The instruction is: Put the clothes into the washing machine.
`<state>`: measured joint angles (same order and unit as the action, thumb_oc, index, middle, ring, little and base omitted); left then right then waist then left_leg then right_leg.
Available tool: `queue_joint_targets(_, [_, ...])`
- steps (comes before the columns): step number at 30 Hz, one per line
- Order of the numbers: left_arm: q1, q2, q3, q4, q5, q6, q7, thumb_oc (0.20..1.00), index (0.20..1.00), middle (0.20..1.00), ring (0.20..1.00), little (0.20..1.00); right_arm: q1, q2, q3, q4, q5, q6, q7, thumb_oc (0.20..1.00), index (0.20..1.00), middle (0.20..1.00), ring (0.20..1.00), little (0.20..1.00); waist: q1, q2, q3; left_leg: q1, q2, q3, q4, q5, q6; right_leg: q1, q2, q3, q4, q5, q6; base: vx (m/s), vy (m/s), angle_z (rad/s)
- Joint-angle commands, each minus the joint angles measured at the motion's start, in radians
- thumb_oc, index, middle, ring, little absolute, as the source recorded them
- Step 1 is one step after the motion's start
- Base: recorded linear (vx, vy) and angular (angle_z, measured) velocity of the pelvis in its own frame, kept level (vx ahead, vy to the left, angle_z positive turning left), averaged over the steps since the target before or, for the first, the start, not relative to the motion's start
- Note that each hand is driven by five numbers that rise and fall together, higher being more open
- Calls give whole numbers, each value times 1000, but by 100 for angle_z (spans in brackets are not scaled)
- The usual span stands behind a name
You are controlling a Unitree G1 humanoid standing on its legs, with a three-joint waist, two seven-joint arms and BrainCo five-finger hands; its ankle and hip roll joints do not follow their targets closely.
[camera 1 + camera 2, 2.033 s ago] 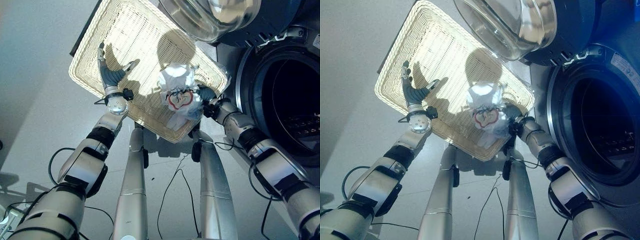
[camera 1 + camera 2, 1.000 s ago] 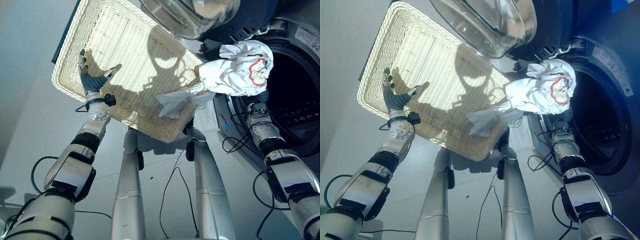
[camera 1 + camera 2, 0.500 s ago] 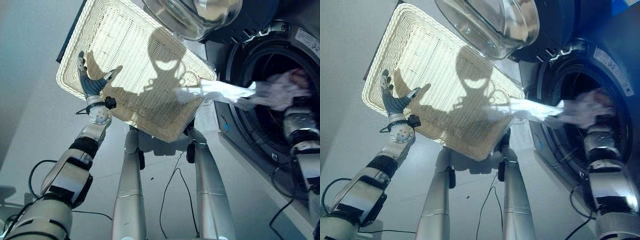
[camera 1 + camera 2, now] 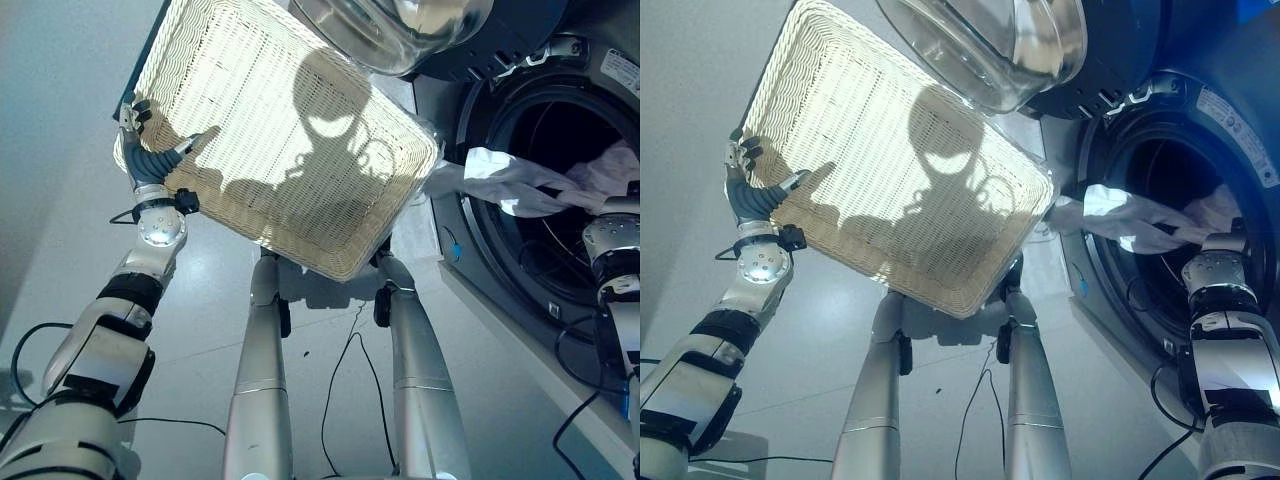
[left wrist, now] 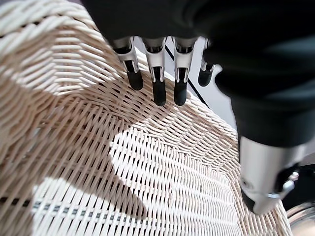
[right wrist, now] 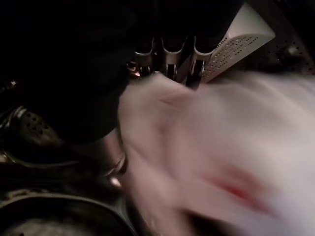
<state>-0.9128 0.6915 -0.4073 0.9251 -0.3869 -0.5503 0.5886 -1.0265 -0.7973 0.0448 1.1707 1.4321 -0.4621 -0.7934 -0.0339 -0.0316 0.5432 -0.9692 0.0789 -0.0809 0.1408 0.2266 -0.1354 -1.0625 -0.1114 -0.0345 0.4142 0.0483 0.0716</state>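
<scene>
1. The right wrist view is the only close look inside the drum: the right hand (image 6: 167, 61) has its fingers over a white garment (image 6: 221, 147) with a bit of red on it, and the perforated metal wall is right behind. It's too blurry to say whether the fingers are actually curled on the cloth, so I can't tell on the grip.
2. The eye views give the wider picture. The garment (image 4: 520, 180) drapes from inside the washing machine (image 4: 1160, 230) out over the lower rim of the opening, with one end trailing toward the basket's corner. The machine's glass door (image 4: 400, 30) hangs open above.
3. The left wrist view shows the left hand (image 5: 157, 73) with fingers straight and relaxed over the weave, thumb apart, holding nothing. In the eye views the left hand sits at the basket's left edge.
4. The wicker basket (image 4: 200, 60) is pale, rectangular and shallow, with just shadows across its bottom.
5. Underneath it all is a plain grey floor (image 4: 60, 120).
</scene>
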Motion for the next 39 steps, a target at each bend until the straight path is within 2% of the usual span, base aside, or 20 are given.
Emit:
queue_joint_targets(1, [-31, 5, 32, 36, -40, -17, 13, 1000, 1000, 1000, 1000, 1000, 12, -300, 33, 19, -280, 9, -94, 1000, 1000, 1000, 1000, 1000, -21, -68, -23, 19, -73, 12, 102, -126, 40, 98, 45, -60, -221, 162, 68, 0, 0, 0])
queue_joint_targets(2, [-37, -9, 18, 33, -37, -12, 27, 1000, 1000, 1000, 1000, 1000, -2, -281, 72, 32, -461, 77, -157, 1000, 1000, 1000, 1000, 1000, -18, -59, -23, 15, -74, 15, 106, -127, 41, 94, 41, -62, -217, 161, 70, 0, 0, 0])
queue_joint_targets(4, [-46, -21, -1, 24, -35, 2, 42, 1000, 1000, 1000, 1000, 1000, -33, -271, 137, 36, -627, 200, -217, 1000, 1000, 1000, 1000, 1000, -11, -51, -23, 17, -78, 13, 113, -138, 43, 97, 40, -63, -213, 153, 72, 5, 4, 2])
queue_joint_targets(5, [-56, -29, -12, 16, -35, 13, 52, 1000, 1000, 1000, 1000, 1000, -69, -266, 199, 49, -772, 322, -222, 1000, 1000, 1000, 1000, 1000, -9, -44, -23, 13, -79, 16, 117, -140, 45, 95, 38, -64, -213, 153, 74, -8, 12, 4])
queue_joint_targets(6, [-65, -32, -21, 15, -37, 17, 56, 1000, 1000, 1000, 1000, 1000, -88, -264, 235, 54, -822, 359, -226, 1000, 1000, 1000, 1000, 1000, -6, -42, -23, 12, -81, 17, 117, -139, 46, 94, 37, -65, -214, 154, 74, -11, 13, 3])
queue_joint_targets(8, [-90, -35, -41, 15, -50, 26, 64, 1000, 1000, 1000, 1000, 1000, -156, -257, 331, 62, -900, 475, -212, 1000, 1000, 1000, 1000, 1000, -6, -34, -23, 1, -83, 19, 122, -139, 48, 84, 35, -65, -211, 152, 74, 0, 0, 0])
queue_joint_targets(11, [-111, -36, -51, 13, -55, 28, 69, 1000, 1000, 1000, 1000, 1000, -205, -248, 421, 74, -1036, 561, -164, 1000, 1000, 1000, 1000, 1000, -7, -27, -23, -15, -88, 23, 124, -130, 53, 67, 31, -67, -208, 158, 74, 0, 0, 0])
queue_joint_targets(15, [-125, -39, -60, 15, -59, 27, 70, 1000, 1000, 1000, 1000, 1000, -230, -222, 480, 68, -1083, 544, -134, 1000, 1000, 1000, 1000, 1000, -3, -21, -23, -12, -85, 28, 126, -142, 54, 70, 33, -69, -204, 147, 76, 0, 0, 0])
queue_joint_targets(18, [-126, -38, -51, 7, -57, 28, 72, 1000, 1000, 1000, 1000, 1000, -218, -199, 492, 12, -1129, 506, -119, 1000, 1000, 1000, 1000, 1000, -6, -19, -23, -16, -86, 29, 125, -144, 54, 63, 34, -67, -200, 142, 76, -1, 8, 1])
queue_joint_targets(23, [-112, -57, -31, -6, -36, 23, 83, 1000, 1000, 1000, 1000, 1000, -142, -148, 485, -66, -1232, 446, -70, 1000, 1000, 1000, 1000, 1000, -12, -20, -23, -22, -84, 35, 124, -143, 52, 54, 36, -64, -192, 136, 78, -1, 1, 1])
queue_joint_targets(28, [-116, -75, -25, -13, -8, 20, 100, 1000, 1000, 1000, 1000, 1000, -57, -86, 509, -110, -1311, 414, 17, 1000, 1000, 1000, 1000, 1000, -16, -17, -23, -32, -84, 40, 118, -140, 50, 37, 37, -63, -186, 134, 78, 0, 0, 0])
queue_joint_targets(39, [-116, -113, -15, -1, 23, -7, 134, 1000, 1000, 1000, 1000, 1000, 51, 19, 552, -93, -1432, 428, 108, 1000, 1000, 1000, 1000, 1000, -23, 3, -23, -37, -84, 57, 105, -129, 47, 19, 39, -52, -179, 130, 73, 0, 0, 0])
